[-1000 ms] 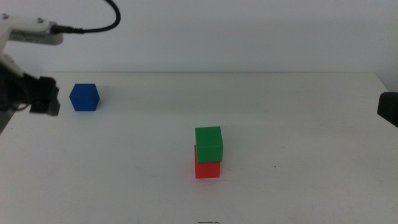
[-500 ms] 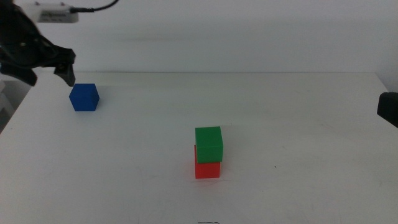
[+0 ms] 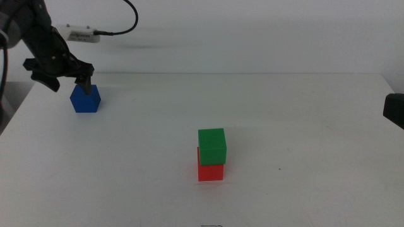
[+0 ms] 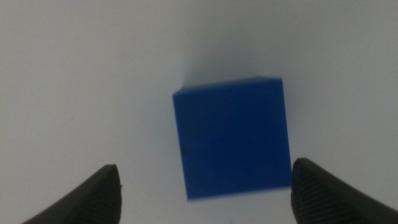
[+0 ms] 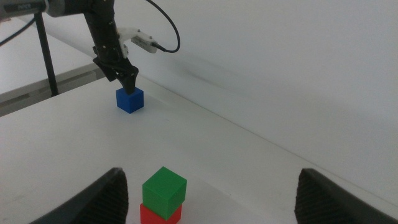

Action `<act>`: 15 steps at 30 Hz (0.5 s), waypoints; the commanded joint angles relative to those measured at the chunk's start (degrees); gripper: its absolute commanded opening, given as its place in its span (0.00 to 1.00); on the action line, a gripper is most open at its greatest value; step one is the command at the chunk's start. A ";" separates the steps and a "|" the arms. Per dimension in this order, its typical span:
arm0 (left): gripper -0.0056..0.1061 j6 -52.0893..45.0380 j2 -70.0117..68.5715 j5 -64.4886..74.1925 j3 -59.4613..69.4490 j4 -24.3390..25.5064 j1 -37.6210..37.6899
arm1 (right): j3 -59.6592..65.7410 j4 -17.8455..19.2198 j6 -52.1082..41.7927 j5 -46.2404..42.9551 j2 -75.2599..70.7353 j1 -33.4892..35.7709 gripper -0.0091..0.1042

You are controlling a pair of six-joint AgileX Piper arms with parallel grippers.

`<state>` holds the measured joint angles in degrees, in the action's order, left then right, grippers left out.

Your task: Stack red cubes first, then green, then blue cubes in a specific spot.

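A: Quick, what's your left gripper [image 3: 68, 82] doing?

B: It hangs over the blue cube [image 3: 85, 99] at the far left of the white table [image 3: 303, 126]. My jaws are spread wide, one on each side of the cube and clear of it, gripping nothing. From my left wrist the blue cube [image 4: 233, 137] sits between the two dark rounded jaw tips, its top face flat, matte, square, with sharp edges.

A: Right gripper?

B: My right gripper [image 3: 394, 111] waits at the table's right edge, only a dark block in the middle view. In its wrist camera both jaw tips are far apart with nothing between them, so it's open too.

A: The stack?

B: The green cube [image 3: 212, 146] sits on the red cube [image 3: 210, 171] near the table's centre, well apart from the blue one. The green is turned slightly and overhangs the red a little on the right. Both are matte, plain-faced, same size as the blue.

A: Surface?

B: Smooth white tabletop, with soft shadows under the cubes. The right wrist view shows the green cube [image 5: 164, 188] on the red cube [image 5: 160, 214] up close, and the blue cube [image 5: 129, 99] far off under my left gripper [image 5: 127, 79], a black cable looping above it.
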<state>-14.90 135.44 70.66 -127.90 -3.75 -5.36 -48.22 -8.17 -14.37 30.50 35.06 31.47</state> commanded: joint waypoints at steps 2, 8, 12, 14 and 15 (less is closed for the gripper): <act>0.89 -0.53 -2.60 -1.61 -2.97 -1.67 0.10 | -1.34 -0.05 -0.56 -4.50 0.17 -0.37 0.80; 0.89 -1.61 -1.50 -4.70 -2.97 -4.91 0.10 | -1.34 -0.05 -0.56 -4.50 0.17 -0.37 0.80; 0.89 -2.02 -1.50 -6.43 -2.97 -5.58 0.10 | -1.34 -0.05 -0.56 -4.50 0.17 -0.37 0.80; 0.89 -2.02 -1.50 -7.03 -2.97 -5.58 0.10 | -1.34 -0.05 -0.56 -4.50 0.17 -0.37 0.80; 0.89 -2.02 -1.50 -7.23 -2.97 -5.58 0.10 | -1.34 -0.05 -0.56 -4.50 0.17 -0.37 0.80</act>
<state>-16.68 137.95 65.51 -129.06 -8.05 -5.36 -48.22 -8.17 -14.37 30.50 35.06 31.47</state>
